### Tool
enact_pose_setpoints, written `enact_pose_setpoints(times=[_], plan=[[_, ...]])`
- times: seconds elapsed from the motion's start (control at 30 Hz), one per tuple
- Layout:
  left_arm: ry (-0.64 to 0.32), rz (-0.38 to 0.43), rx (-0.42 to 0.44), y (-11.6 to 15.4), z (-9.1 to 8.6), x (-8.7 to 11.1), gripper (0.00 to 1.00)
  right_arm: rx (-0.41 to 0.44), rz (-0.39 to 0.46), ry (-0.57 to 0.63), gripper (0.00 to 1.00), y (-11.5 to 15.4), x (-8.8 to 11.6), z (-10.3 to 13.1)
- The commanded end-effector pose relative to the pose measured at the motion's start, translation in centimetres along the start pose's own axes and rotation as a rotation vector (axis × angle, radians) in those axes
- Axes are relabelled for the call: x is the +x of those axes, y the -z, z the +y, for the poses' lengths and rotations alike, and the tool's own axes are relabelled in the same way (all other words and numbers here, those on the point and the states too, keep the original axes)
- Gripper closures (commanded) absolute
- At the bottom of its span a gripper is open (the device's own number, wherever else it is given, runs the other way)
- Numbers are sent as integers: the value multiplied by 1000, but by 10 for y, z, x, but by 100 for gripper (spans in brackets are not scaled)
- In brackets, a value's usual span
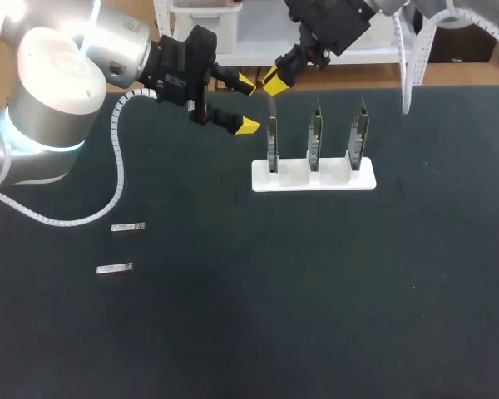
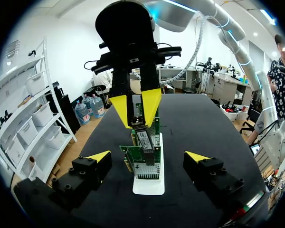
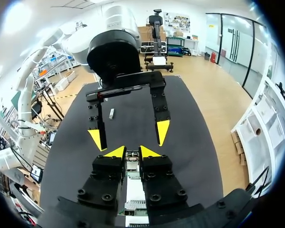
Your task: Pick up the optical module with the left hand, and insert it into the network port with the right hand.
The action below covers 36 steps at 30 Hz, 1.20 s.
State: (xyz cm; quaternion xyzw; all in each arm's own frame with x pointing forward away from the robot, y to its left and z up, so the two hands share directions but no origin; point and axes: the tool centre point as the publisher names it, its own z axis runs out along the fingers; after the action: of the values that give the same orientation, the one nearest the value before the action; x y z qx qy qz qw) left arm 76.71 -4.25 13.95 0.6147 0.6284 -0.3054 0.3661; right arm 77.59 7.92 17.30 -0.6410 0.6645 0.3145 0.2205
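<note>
The table [image 1: 233,332] is dark and flat, and a white holder [image 1: 313,179] stands on it with 3 green cards up on their edges in a row. The right gripper [image 1: 272,81] hangs right over the first card [image 1: 273,145], the one at the end nearest the left gripper [image 1: 247,104]. Its 2 yellow tips are close together and they pinch a small silver optical module [image 2: 143,137] from 2 sides. The module stands up and down, with its long side pointing straight down at the top edge of the first card, where the port should be. Its low end looks like it touches the card, but I cannot tell how far in it is. The left gripper is wide open and holds nothing. It sits just beside the first card, and the card is ahead of it, in the gap between its fingers but not touching them. So the right arm is the one with the module, and I think the next move is a straight push down along the card. 2 more modules [image 1: 128,226] lie flat on the table, well apart from both grippers, on the left arm's side.
</note>
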Motion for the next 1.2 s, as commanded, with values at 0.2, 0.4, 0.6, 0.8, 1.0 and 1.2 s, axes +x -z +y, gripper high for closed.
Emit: enact_pose_setpoints(times=[0.2, 0.4, 0.6, 0.8, 1.0, 1.2], plan=[[0, 2, 2, 0, 1, 0, 0, 14, 0, -4, 100, -2, 4, 5], [0, 2, 2, 0, 1, 0, 0, 12, 3, -9, 100, -3, 6, 6], [0, 2, 2, 0, 1, 0, 0, 15, 12, -10, 100, -3, 8, 5], [0, 2, 2, 0, 1, 0, 0, 16, 15, -6, 100, -4, 7, 5], [0, 2, 2, 0, 1, 0, 0, 10, 20, -8, 100, -5, 8, 5], [0, 2, 2, 0, 1, 0, 0, -6, 28, -6, 100, -6, 10, 6]])
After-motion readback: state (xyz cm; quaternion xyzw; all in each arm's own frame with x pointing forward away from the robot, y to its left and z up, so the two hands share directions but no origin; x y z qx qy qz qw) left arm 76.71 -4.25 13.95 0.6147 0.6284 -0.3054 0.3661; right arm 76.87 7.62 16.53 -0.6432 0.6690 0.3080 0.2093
